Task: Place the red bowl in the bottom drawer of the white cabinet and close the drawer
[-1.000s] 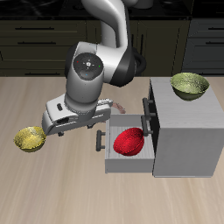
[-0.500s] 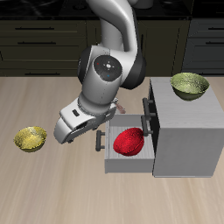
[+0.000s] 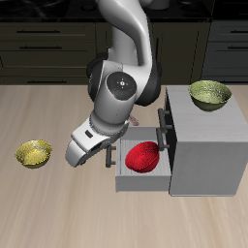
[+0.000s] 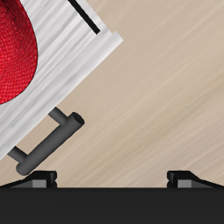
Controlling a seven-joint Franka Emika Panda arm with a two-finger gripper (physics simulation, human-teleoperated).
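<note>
Red bowl (image 3: 143, 157) lying in the open bottom drawer (image 3: 124, 178) (dark bar handle) at centre frame; pincer (image 3: 108, 155), spread wide and empty, beside it.

arm: bent, forearm angled down | hand (image 3: 108, 156): low, fingers (image 4: 39, 179) spread, nothing held

The red bowl (image 3: 144, 157), small, glossy and faceted, is seen lying inside the bottom drawer (image 3: 123, 179), tipped on its side rather than upright. The drawer, a shallow light grey-white tray with a dark bar handle (image 4: 48, 142), is pulled out from the white cabinet (image 3: 206, 145). The handle is found just beyond the gripper (image 4: 112, 178), whose fingertips are spread apart over bare table, not touching it. The bowl lies farther off, past the drawer's front wall.
</note>
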